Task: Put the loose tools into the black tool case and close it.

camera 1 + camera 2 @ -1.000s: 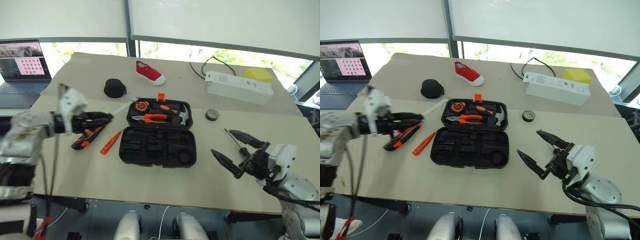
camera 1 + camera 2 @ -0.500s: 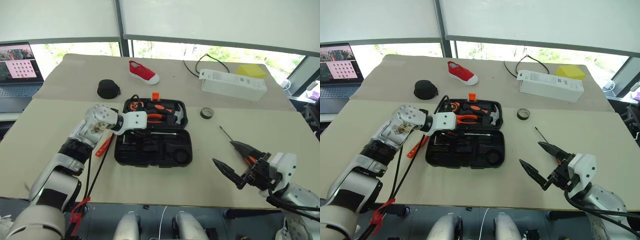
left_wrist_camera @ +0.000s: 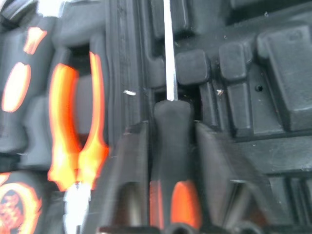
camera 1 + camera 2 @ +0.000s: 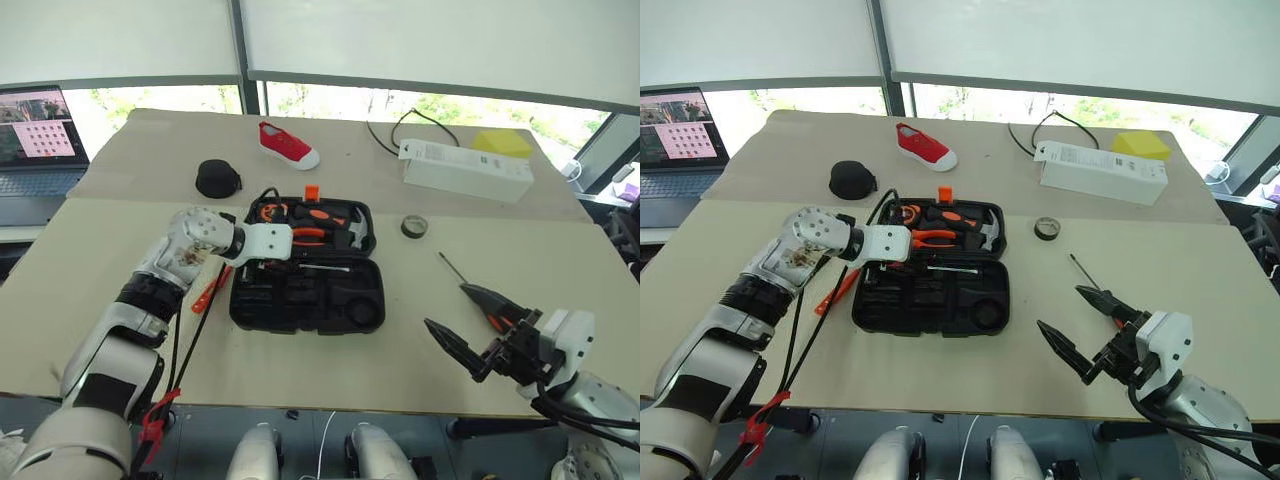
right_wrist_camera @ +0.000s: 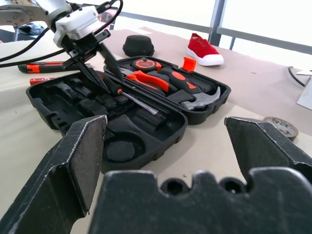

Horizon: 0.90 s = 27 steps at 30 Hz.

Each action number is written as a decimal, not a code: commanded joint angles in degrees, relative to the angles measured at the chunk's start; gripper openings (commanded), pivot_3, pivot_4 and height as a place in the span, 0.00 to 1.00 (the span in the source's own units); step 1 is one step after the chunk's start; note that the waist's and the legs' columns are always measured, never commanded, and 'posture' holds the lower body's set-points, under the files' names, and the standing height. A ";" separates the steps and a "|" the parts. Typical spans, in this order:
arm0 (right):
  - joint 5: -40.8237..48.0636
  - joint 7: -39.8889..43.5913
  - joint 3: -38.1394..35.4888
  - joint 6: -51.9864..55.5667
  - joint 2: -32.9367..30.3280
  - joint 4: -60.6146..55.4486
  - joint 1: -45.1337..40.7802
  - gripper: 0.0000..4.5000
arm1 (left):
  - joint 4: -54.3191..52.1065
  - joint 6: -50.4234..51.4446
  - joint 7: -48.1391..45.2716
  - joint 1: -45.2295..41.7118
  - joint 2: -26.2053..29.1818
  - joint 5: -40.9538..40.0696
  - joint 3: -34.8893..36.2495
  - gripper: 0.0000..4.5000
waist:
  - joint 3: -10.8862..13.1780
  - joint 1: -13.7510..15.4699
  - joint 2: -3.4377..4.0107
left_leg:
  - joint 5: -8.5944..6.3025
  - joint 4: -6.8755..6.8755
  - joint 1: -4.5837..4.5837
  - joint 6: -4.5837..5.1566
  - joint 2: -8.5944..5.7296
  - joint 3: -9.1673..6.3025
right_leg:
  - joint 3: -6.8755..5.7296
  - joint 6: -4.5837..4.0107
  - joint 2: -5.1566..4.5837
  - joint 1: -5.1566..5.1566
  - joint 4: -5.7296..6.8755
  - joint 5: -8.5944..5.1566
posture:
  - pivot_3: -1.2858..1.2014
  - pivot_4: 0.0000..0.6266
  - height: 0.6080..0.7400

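With its fingers parted around the handle of the orange-and-black long-shafted screwdriver (image 3: 168, 141) lying across the open flat black plastic tool case (image 4: 305, 300), the left gripper (image 5: 100, 66) risks dragging it out of its slot; the right gripper (image 4: 470, 320), at five o'clock, gapes empty.

laptop (image 4: 38, 140) cut off by edge, pliers (image 3: 73, 126) blurred
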 commanded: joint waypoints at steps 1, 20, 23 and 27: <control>1.54 0.36 -0.24 0.31 0.13 -1.88 0.07 1.00 | -4.77 0.92 -1.72 1.06 -0.61 -8.96 7.12 0.63 | 0.02 0.05 -0.02 | 0.00 0.03 -0.07 0.00 0.02 -0.01 | -0.02 0.00 0.00 -0.04 0.00 0.00 | 0.52 0.24 1.00; 0.81 -0.16 0.02 0.73 0.66 -0.63 -0.91 1.00 | 9.93 -2.23 5.30 3.18 -6.10 -1.67 5.12 0.01 | 0.01 0.46 0.03 | -0.01 0.30 -0.23 0.01 0.00 -0.15 | -0.10 0.06 0.02 -0.03 0.03 0.03 | 0.52 0.24 1.00; 0.66 -0.80 -0.03 0.87 0.91 -1.18 -0.23 1.00 | 10.16 -0.67 4.97 3.92 -6.65 0.25 3.42 0.01 | 0.01 0.47 0.04 | -0.01 0.31 -0.18 0.01 -0.01 -0.14 | -0.10 0.07 0.02 0.01 0.03 0.03 | 0.52 0.24 1.00; 0.23 -2.14 -0.38 1.11 0.98 -1.86 0.92 1.00 | 10.75 -1.00 5.12 4.66 -7.17 1.01 2.84 0.01 | -0.09 0.50 0.20 | -0.02 0.31 0.05 0.03 -0.01 -0.14 | -0.10 0.08 0.01 0.26 0.01 0.02 | 0.52 0.24 1.00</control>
